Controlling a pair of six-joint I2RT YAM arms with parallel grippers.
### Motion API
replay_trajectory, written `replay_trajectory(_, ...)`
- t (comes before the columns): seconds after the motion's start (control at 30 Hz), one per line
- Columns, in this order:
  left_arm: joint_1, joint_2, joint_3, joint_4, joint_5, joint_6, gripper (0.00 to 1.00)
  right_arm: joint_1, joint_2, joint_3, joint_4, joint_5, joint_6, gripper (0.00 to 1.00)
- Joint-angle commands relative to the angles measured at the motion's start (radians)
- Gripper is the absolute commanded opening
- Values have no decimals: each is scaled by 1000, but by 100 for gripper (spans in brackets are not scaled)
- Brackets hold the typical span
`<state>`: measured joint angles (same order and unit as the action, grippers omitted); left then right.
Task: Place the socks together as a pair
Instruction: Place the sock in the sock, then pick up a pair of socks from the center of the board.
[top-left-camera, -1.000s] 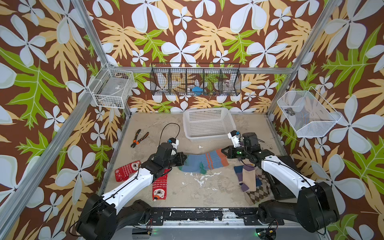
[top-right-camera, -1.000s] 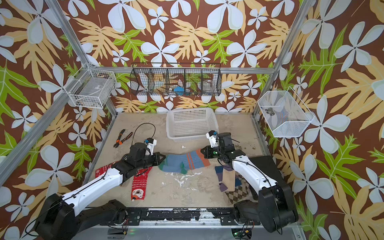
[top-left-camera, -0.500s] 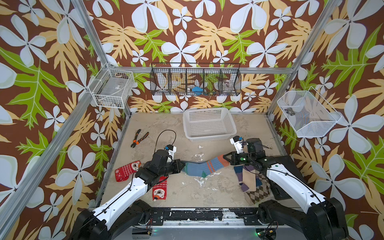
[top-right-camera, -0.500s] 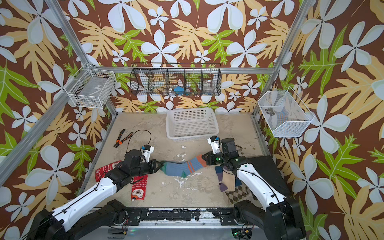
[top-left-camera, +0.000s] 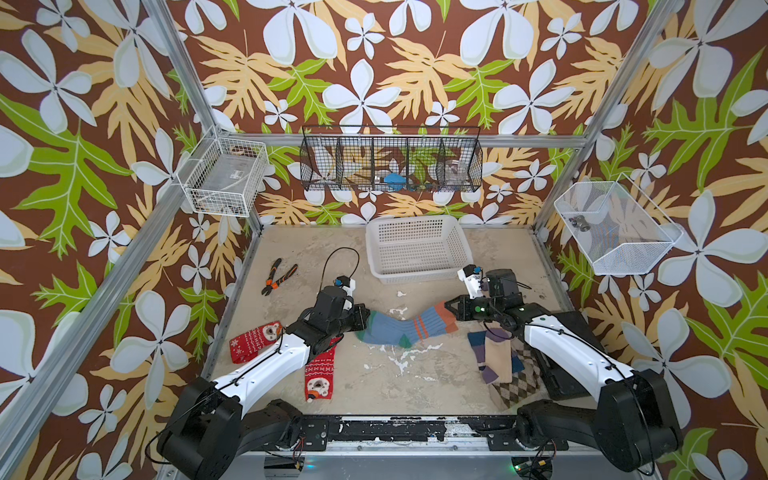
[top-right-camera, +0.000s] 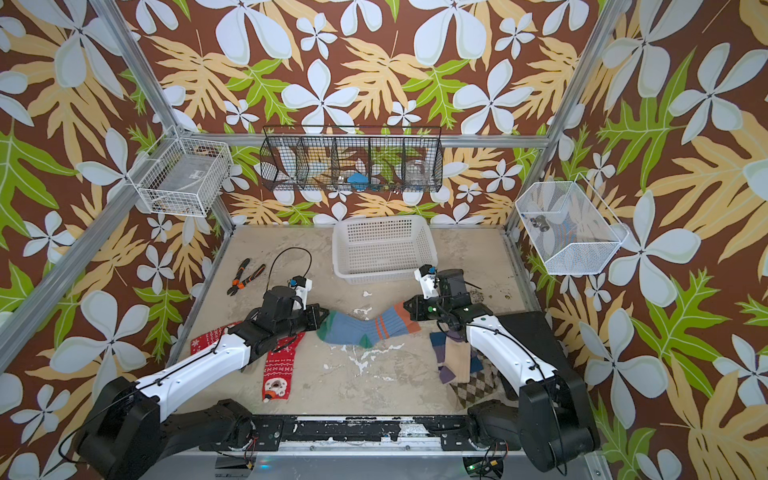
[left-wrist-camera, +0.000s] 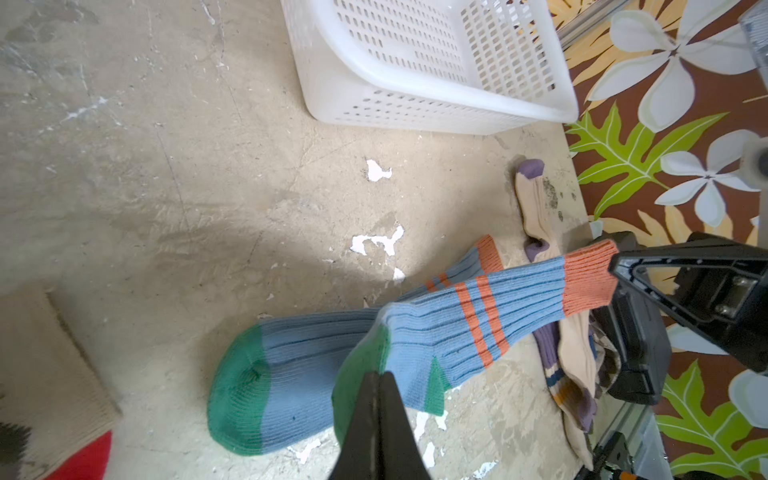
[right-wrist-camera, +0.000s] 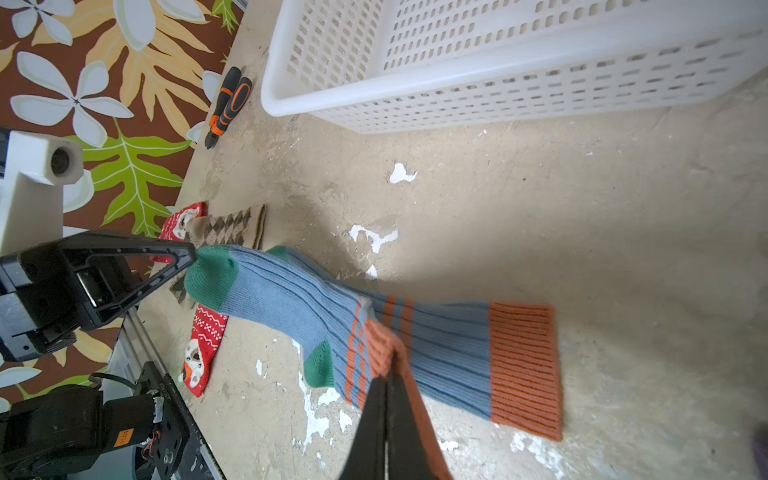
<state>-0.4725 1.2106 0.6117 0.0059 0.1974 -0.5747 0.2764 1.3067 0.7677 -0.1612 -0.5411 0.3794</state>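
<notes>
One blue sock (top-left-camera: 428, 326) with orange stripes hangs stretched between my two grippers. My left gripper (top-left-camera: 365, 322) is shut on its green toe (left-wrist-camera: 361, 365). My right gripper (top-left-camera: 449, 309) is shut on its orange cuff (right-wrist-camera: 380, 340). The matching blue sock (left-wrist-camera: 291, 374) lies flat on the table just beneath it. Two red snowflake socks (top-left-camera: 253, 338) (top-left-camera: 319, 372) lie under my left arm. A cream sock with purple toe (top-left-camera: 494, 359) lies on a brown argyle sock (top-left-camera: 519, 384) at the front right.
A white plastic basket (top-left-camera: 415, 274) stands at the back middle. Orange-handled pliers (top-left-camera: 279, 276) lie at the back left. Another argyle sock (right-wrist-camera: 232, 226) lies beside the left arm. A black block (top-left-camera: 569, 332) sits along the right edge. Wire baskets hang on the walls.
Both arms are about where they were. The held blue sock has gone from a broad spread shape to a narrower band sagging between the grippers.
</notes>
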Motion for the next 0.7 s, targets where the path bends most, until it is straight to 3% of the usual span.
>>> replay_trajectory(0.0, 18, 43, -20, 14, -17, 28, 7, -9, 59, -11, 36, 38, -16, 0)
replay_trajectory(0.2, 20, 104, -69, 42, -26, 30, 51, -13, 107, -87, 107, 164, -11, 37)
replay_trajectory(0.37, 20, 70, -87, 52, -42, 32, 87, -13, 45, -129, 116, 247, -14, 55)
replay_trajectory(0.47, 20, 78, -101, 65, -35, 31, 87, -13, 70, -150, 120, 218, -13, 61)
replay_trajectory(0.67, 20, 105, -176, 128, -20, 19, 69, -13, 120, -161, 132, 188, -16, 62)
